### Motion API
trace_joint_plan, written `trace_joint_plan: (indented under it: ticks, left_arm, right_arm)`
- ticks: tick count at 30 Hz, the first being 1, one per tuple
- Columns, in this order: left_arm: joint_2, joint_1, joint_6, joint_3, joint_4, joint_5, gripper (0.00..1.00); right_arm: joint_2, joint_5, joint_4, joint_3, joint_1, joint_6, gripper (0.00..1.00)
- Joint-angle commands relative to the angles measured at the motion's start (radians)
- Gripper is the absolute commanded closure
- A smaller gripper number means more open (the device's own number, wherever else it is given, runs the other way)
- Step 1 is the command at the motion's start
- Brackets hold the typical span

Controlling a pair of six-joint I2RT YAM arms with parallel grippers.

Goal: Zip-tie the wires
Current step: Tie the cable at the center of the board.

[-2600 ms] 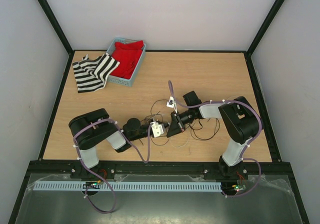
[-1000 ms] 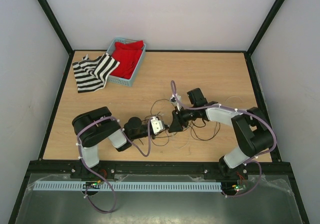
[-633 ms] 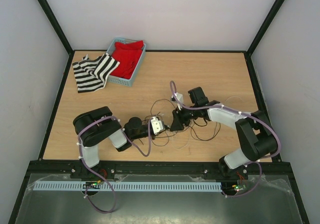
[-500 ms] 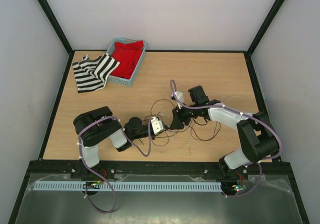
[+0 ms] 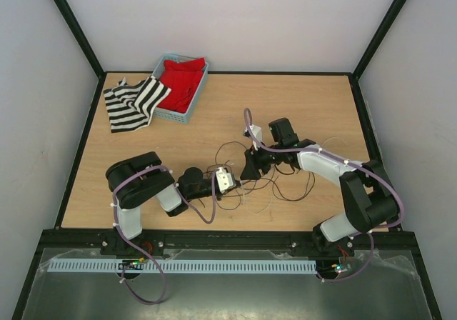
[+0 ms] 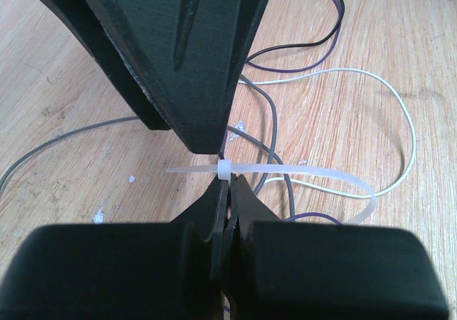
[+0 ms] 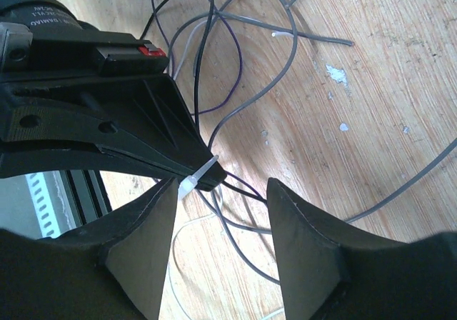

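Right jaws just spread, empty, off the thin white plastic zip tie [image 6: 300,170]. Left jaws stay pinched at its head. The loop looks loose around thin dark wires [image 6: 285,71], so tightening remains.

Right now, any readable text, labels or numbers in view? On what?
White lettering on the left arm's wrist housing, seen in the right wrist view: cut off and too blurred to read.
No other text, label or number shows in any view.
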Motion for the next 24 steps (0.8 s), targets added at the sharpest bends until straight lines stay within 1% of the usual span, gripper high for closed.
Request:
trace_joint_plan:
  ticks: [1,10,24]
  left_arm:
    - [0.010,0.004,-0.011,0.020,0.012,0.024,1.00]
    - [0.010,0.004,-0.014,0.022,0.012,0.027,1.00]
    - [0.008,0.004,-0.012,0.021,0.012,0.023,1.00]
  right_arm:
    - [0.020,-0.037,0.040,0.021,-0.005,0.040,0.37]
    - [0.046,-0.082,0.109,-0.002,-0.003,0.101,0.40]
    - [0.083,-0.122,0.112,-0.005,0.000,0.122,0.52]
